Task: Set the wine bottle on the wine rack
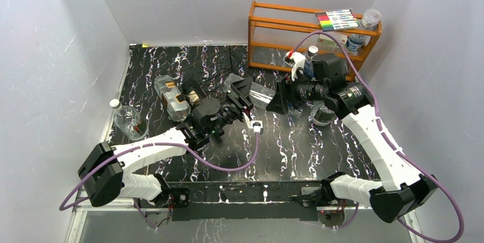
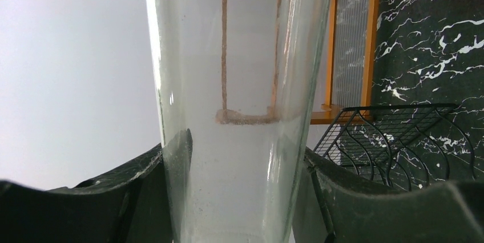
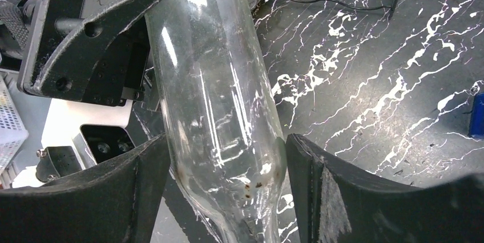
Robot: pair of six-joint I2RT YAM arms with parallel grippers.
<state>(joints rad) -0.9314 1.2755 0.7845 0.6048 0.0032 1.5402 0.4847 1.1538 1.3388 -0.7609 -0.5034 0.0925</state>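
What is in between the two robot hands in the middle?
The clear wine bottle. In the top view it bridges the left gripper and right gripper; each wrist view shows it between that gripper's fingers.

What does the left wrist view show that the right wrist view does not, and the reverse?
Only left wrist: the orange shelf and the left fingers from behind, clamped on the bottle. Only right wrist: the right fingers against the bottle's sides, and a left finger seen from outside. Both: the bottle, the marble table and rack wires, though the left wrist shows far more of the rack.
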